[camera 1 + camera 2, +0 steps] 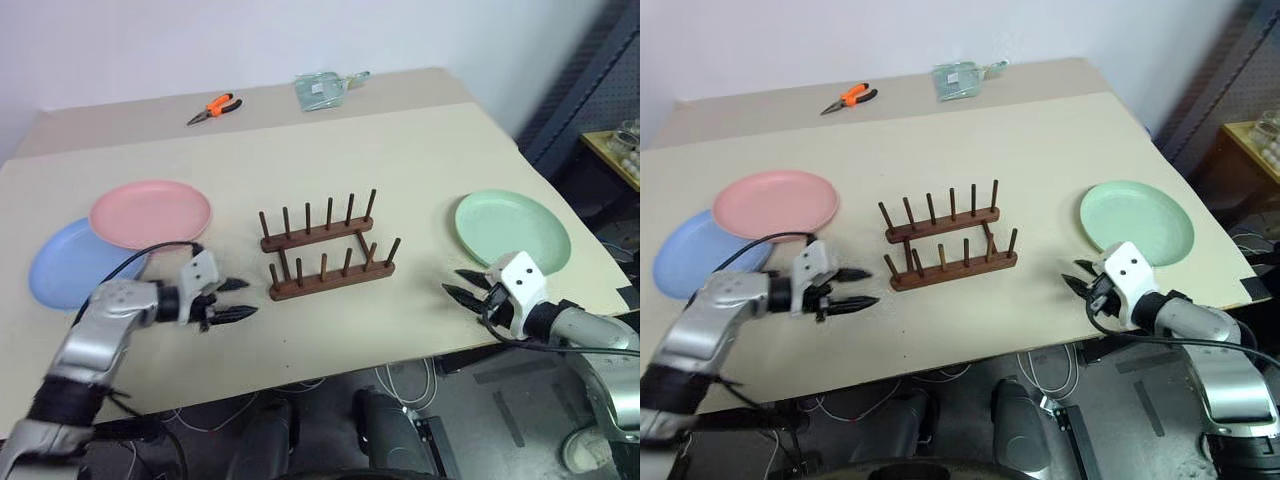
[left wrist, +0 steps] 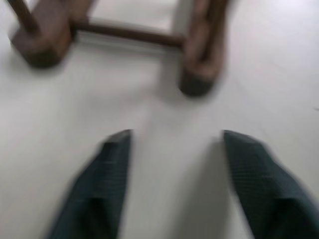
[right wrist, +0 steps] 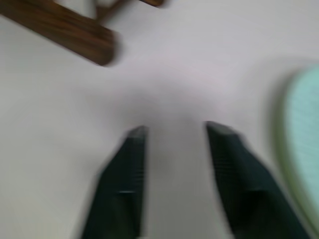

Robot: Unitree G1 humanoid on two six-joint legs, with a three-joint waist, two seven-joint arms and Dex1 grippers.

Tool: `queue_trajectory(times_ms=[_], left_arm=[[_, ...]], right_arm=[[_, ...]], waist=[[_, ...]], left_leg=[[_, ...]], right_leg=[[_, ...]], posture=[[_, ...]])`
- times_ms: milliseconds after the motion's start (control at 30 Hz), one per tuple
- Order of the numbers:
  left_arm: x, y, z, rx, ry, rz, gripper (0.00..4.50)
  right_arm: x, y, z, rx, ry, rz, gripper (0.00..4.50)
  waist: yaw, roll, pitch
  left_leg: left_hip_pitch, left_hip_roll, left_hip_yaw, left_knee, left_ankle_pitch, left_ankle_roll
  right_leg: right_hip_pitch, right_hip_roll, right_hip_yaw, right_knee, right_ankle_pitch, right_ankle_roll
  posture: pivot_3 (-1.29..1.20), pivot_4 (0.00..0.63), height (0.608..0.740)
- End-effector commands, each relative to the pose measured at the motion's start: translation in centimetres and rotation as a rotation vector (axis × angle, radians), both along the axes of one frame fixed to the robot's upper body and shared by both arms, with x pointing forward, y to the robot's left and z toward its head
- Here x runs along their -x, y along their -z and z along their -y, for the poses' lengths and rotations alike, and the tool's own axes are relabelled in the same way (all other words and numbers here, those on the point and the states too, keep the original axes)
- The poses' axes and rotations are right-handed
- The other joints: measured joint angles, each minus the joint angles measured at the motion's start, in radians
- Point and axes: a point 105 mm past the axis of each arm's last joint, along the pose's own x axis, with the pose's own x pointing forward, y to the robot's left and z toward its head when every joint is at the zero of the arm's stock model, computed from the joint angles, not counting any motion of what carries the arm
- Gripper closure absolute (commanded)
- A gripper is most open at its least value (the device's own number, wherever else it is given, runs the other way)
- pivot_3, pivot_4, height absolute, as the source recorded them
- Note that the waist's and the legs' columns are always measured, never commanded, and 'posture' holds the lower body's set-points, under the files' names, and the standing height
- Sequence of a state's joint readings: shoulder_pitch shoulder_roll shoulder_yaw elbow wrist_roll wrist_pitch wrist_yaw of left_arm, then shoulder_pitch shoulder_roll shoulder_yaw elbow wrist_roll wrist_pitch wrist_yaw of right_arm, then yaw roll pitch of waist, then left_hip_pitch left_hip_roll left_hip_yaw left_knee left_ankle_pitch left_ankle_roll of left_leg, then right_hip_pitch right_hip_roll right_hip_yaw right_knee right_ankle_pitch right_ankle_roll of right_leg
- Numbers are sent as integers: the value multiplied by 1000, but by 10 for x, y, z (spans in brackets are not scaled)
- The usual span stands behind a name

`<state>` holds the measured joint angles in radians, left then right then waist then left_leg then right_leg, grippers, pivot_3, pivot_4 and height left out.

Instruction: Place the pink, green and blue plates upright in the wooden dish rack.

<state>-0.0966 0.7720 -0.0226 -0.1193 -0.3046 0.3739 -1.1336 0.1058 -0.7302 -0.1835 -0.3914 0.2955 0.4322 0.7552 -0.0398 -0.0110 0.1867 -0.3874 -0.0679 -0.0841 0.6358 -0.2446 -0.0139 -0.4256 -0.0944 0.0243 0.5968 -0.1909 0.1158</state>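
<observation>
Beige table (image 1: 420, 150) against pale wall; pliers (image 1: 213, 108) at far edge. Left hand (image 1: 232, 300) spread, empty. Right hand (image 1: 462, 285) slightly parted, empty, near green plate (image 1: 512, 228).

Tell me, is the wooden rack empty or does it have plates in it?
Empty. The rack shows only bare pegs; the pink plate, blue plate and green plate all lie flat on the table.

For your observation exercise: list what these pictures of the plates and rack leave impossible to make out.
- Blue plate: the pink plate overlaps its far edge in the head views.
- Rack: blurred in the left wrist view, pegs cut off by the frame.
- Green plate: a blurred sliver at the right wrist view's edge.
- Clear item at the far edge: too small to identify.
</observation>
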Motion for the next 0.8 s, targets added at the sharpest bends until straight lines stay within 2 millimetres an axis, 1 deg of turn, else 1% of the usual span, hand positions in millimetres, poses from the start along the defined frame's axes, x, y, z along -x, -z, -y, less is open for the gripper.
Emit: queue_trajectory(times_ms=[33,133,200,267,333,400,500,567,700,800], left_arm=[[20,6,32,80,49,-67,3803],[21,6,50,132,20,-51,3803],[4,8,63,171,-98,8,3803],[-5,8,69,193,-170,38,3803],[-23,13,67,161,-285,88,3803],[-39,17,64,136,-384,136,3803],[-58,18,58,127,-489,182,3803],[-68,16,55,161,-553,183,3803],[-78,13,56,179,-581,195,3803],[-77,11,57,185,-560,201,3803]], right_arm=[[0,-2,-21,11,-76,28,4500],[-6,4,-29,25,-79,32,4500],[-16,14,-36,52,-69,24,4500],[-23,21,-40,78,-61,21,4500],[-39,27,-42,130,-13,55,4500],[-55,29,-45,111,46,68,4500],[-68,29,-52,106,61,87,4500],[-77,27,-55,110,73,109,4500],[-91,23,-59,97,94,142,4500],[-94,17,-58,81,92,148,4500]], waist=[[6,0,0],[31,0,0],[39,0,0],[47,-1,0],[51,-1,0],[51,-1,-1],[49,-1,-1],[48,-1,-1],[43,-1,-2],[42,-1,-2]], left_leg=[[0,0,0,0,0,0],[-2,-2,0,2,0,0],[-3,-3,-1,4,0,0],[-3,-4,-1,6,0,0],[-4,-4,-1,7,0,0],[-3,-4,-1,8,0,0],[-3,-3,-1,9,0,0],[-3,-3,-1,9,0,0],[-2,-3,-1,9,0,0],[-2,-3,-1,9,0,0]], right_leg=[[0,0,0,-1,0,0],[0,-2,-1,-1,0,0],[1,-3,-1,-2,0,0],[1,-3,-1,-1,0,0],[1,-3,-2,-1,1,-1],[1,-2,-2,0,3,-3],[2,-1,-2,0,3,-1],[2,-1,-2,0,3,-2],[2,0,-2,1,5,-1],[2,0,-2,1,6,-1]], posture=[[0,150,739],[0,150,739],[0,150,739],[0,150,739],[0,150,739],[0,150,739],[0,150,739],[0,150,739],[0,150,739],[0,150,739]])
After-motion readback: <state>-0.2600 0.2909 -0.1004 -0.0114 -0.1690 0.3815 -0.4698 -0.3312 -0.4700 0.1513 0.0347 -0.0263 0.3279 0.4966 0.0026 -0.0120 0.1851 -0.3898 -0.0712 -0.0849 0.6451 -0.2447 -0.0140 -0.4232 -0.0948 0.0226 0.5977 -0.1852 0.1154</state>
